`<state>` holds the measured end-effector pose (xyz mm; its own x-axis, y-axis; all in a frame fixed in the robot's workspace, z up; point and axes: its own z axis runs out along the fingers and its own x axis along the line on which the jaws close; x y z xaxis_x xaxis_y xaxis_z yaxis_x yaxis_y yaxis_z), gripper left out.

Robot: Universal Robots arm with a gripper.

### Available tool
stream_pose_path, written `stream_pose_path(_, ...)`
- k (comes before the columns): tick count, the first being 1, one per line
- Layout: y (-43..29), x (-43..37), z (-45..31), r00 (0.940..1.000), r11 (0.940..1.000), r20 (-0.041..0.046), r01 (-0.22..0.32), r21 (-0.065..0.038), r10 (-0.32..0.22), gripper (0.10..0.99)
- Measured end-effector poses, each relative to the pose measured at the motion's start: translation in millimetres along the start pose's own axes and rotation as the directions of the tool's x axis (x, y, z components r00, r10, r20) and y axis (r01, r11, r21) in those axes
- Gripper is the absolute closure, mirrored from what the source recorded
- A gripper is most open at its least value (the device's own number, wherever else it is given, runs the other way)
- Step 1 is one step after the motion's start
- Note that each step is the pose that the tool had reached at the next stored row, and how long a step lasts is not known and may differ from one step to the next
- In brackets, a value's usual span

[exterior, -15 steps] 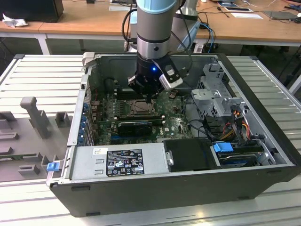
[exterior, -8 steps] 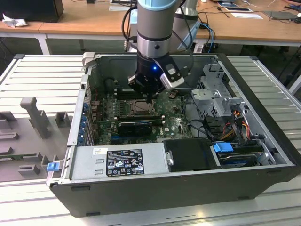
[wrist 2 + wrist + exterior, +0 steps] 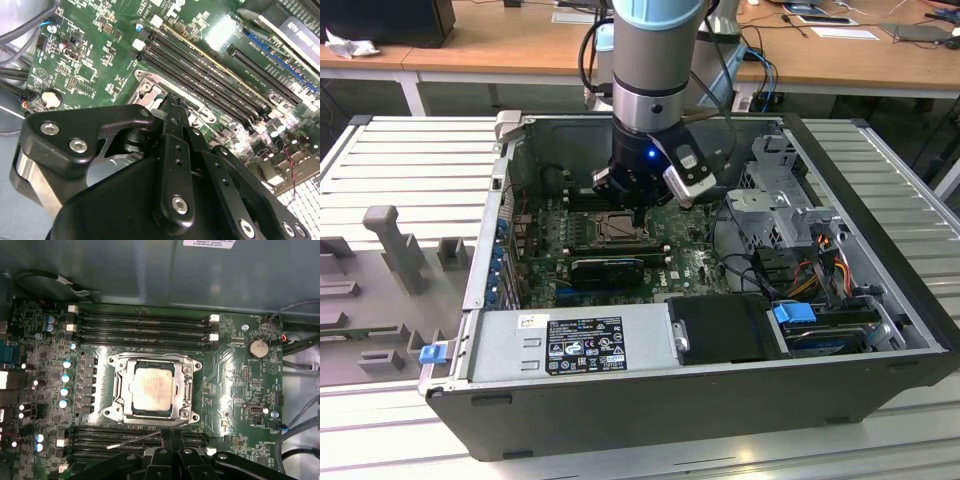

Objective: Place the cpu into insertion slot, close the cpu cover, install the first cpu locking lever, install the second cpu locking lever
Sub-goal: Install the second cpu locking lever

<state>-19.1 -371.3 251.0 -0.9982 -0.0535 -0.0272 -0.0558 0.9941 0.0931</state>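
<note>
In the first wrist view the pale beige cpu (image 3: 152,389) lies flat in the insertion slot (image 3: 116,407). The silver cpu cover (image 3: 186,371) lies down around it, and the cpu shows through its window. A thin metal locking lever (image 3: 132,441) slants across the black RAM slots beside the socket, and one end of it meets my fingertips. My gripper (image 3: 171,436) is shut, at the socket's edge. In the second wrist view my gripper (image 3: 172,106) hangs just over the socket's rim (image 3: 145,86). In the exterior view my gripper (image 3: 638,214) reaches down into the case over the socket (image 3: 610,229).
The green motherboard (image 3: 685,262) lies on the floor of an open computer case (image 3: 650,405). Long black RAM slots (image 3: 145,326) flank the socket on both sides. A drive cage (image 3: 785,190) and cables (image 3: 825,262) stand at the exterior view's right, and a power supply (image 3: 570,340) sits in front.
</note>
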Motion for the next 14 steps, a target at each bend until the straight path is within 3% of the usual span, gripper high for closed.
stream_pose_path(4, -7.1, 0.3, -1.2, 1.0000, 1.0000, 0.0002, 0.000, -0.001, 0.000, 0.980)
stream_pose_path(6, -10.5, 0.7, -0.6, 1.0000, 1.0000, 0.0005, 0.000, -0.008, 0.000, 0.980)
stream_pose_path(9, -10.7, 2.1, 1.1, 1.0000, 0.9994, 0.0017, 0.001, -0.034, -0.001, 0.980)
stream_pose_path(14, -11.5, 6.0, 11.4, 1.0000, 0.9994, 0.0018, 0.002, -0.036, -0.002, 0.980)
